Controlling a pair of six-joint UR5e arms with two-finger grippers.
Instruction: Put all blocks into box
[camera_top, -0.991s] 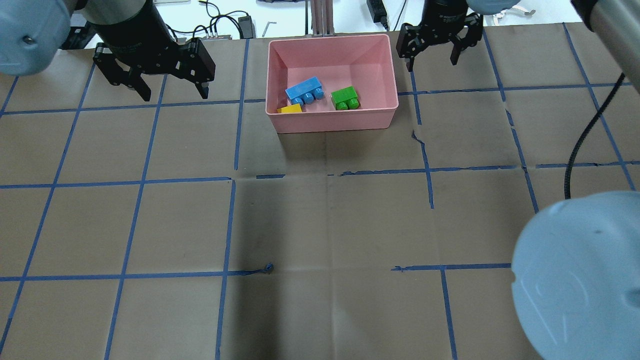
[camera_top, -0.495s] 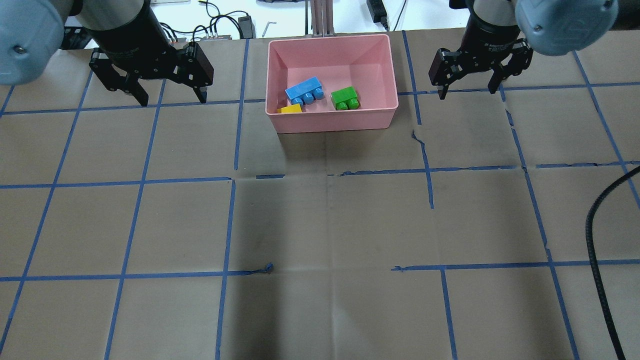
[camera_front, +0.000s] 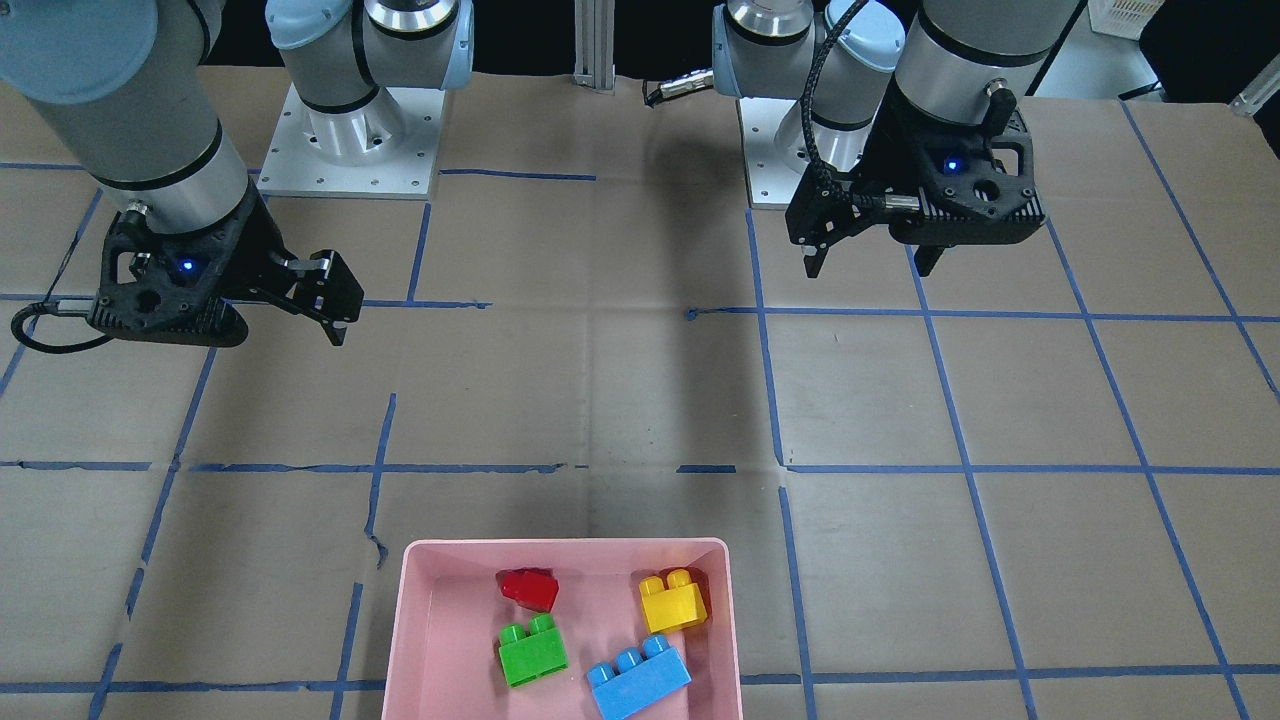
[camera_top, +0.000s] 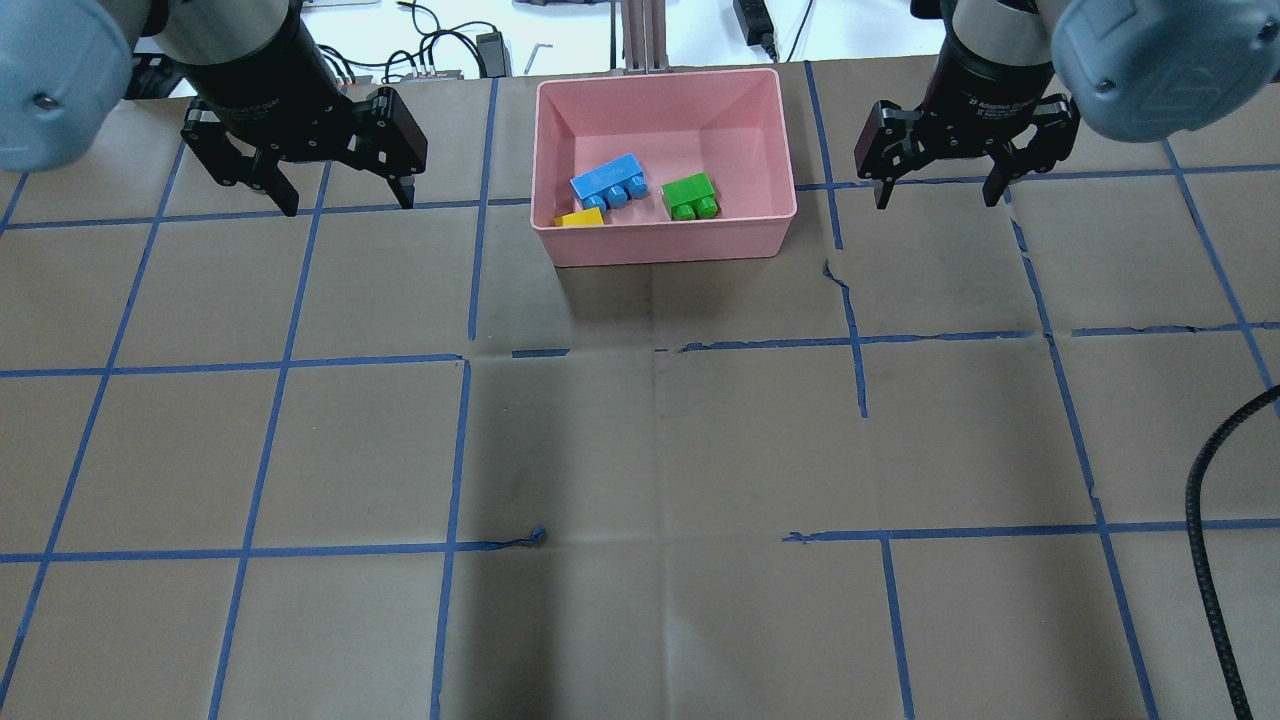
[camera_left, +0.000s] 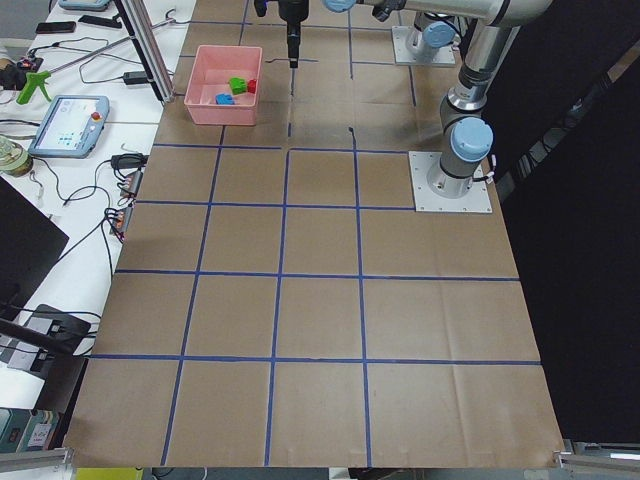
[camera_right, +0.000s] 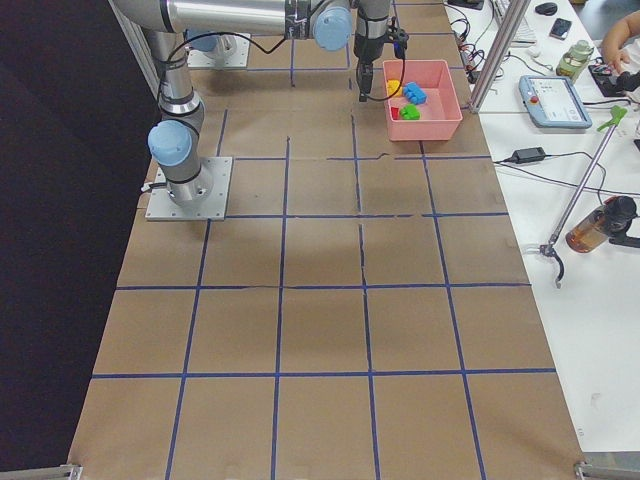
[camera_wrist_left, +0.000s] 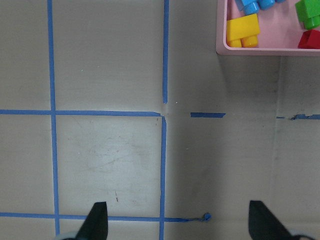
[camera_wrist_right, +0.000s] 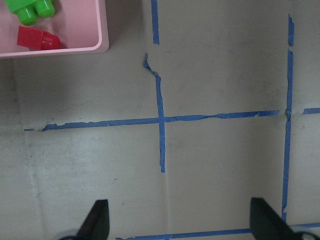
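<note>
Inside the pink box (camera_front: 565, 543), all four bricks are accounted for in the front-facing view:

- Red one-stud brick (camera_front: 530, 588): against the box wall nearest my base, tipped on its side.
- Green two-stud brick (camera_front: 532, 652): just beside the red one, toward the box centre.
- Yellow two-stud brick (camera_front: 672, 603): in the box corner on my left, near that same wall.
- Blue three-stud brick (camera_front: 638, 680): next to the yellow one, farther from my base, lying at an angle.

In the overhead view, the near wall of the box hides the red brick and most of the yellow one. The wrist views confirm both.

Status of my left pincer (camera_top: 347, 200): jaws spread wide, nothing between them, raised above the table (camera_top: 640, 450), well apart from the box on its left side.

Status of my right pincer (camera_top: 937, 195): jaws likewise spread, empty, raised above the table near the right side of the box, not touching it.

No brick shows on the table outside the box in any view.

Assessment: the placing work appears complete. I judge that no pick is left. At most, both arms need to move clear of the box.
</note>
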